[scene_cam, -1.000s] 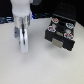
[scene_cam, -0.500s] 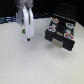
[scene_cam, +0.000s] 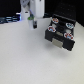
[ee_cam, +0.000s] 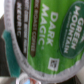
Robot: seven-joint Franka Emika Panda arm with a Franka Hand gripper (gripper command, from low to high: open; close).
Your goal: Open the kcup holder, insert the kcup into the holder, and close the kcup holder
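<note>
Clearly the jaws grip one kcup (ee_cam: 47, 42), well apart from one kcup holder (scene_cam: 61, 34).

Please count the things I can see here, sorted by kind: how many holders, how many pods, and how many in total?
kcup holder: 1
kcup, held in the gripper: 1
round pod tops in the holder: 4, as far as the blurred exterior view shows
Total: 6

White arm (scene_cam: 28, 7), pale claw (scene_cam: 35, 22)
</note>
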